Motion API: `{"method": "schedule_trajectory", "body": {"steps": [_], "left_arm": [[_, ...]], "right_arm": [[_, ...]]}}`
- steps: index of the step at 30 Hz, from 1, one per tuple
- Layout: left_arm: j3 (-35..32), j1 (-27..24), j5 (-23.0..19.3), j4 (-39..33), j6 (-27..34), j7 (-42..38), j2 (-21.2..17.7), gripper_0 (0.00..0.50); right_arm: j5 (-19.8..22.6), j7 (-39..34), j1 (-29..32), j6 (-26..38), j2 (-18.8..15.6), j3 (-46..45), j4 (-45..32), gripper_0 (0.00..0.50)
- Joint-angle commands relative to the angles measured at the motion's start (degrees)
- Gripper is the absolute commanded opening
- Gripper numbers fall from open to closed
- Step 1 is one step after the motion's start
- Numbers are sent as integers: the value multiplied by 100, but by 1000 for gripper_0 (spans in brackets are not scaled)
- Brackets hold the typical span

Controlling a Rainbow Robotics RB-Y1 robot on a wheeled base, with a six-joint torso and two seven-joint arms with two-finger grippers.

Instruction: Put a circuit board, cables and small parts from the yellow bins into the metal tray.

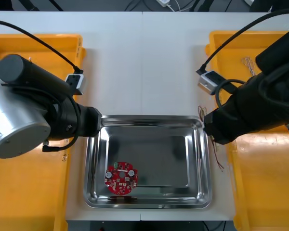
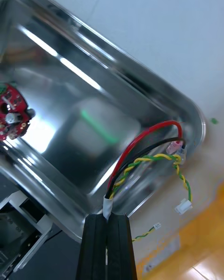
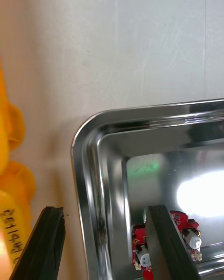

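My right gripper [image 2: 108,217] pinches the red and yellow cable [image 2: 161,156] by its taped end, wires looping over a corner of the shiny metal tray [image 1: 149,118]; my left gripper [image 3: 105,209] gapes astride its rounded rim. The round red circuit board [image 1: 121,179] lies inside.

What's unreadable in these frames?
- Front view: left gripper and right gripper, hidden under their own arms.
- Front view: right yellow bins' contents, mostly under the right arm.
- Left wrist view: circuit board, partly behind the left gripper, cut by the edge.
- Right wrist view: cable bundle's gripped end, buried in the right gripper's shut grip.
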State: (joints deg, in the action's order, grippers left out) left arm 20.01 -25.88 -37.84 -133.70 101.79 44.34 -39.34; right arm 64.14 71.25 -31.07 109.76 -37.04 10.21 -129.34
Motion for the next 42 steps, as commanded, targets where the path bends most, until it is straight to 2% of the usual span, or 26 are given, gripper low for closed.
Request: {"method": "schedule_trajectory", "body": {"steps": [1,3,7,11,14,19,24,29,37,42], "left_arm": [[-463,-339,-391,46,122,-408,-435,500],[-586,-401,-549,169,122,-391,-505,500],[-832,-585,-848,538,130,-338,-681,500],[-973,-744,-962,890,130,-259,-760,500],[-1034,-849,-962,1206,139,-189,-813,500],[-1157,-1069,-944,1839,139,-39,-856,500],[-1228,-1253,-900,2331,148,66,-900,500],[-1245,-1403,-839,2735,165,163,-980,500],[-1342,-1719,-777,3500,139,312,-1085,500],[-1456,-1816,-769,3922,-72,365,-1085,500]], "right_arm": [[-165,258,-285,24,267,570,-311,0],[-200,328,-303,24,329,693,-364,0],[-323,1040,-294,24,426,860,-408,0],[-429,1611,-303,24,426,1009,-408,0],[-763,2007,-276,24,426,1255,-469,0],[-1686,2446,-206,24,505,1897,-592,0],[-2151,2508,-83,24,584,2327,-584,0],[-2195,2657,49,24,593,2582,-540,0],[-2380,3580,356,24,584,2661,-531,0],[-2538,3765,418,-131,593,2811,-496,0]]}}
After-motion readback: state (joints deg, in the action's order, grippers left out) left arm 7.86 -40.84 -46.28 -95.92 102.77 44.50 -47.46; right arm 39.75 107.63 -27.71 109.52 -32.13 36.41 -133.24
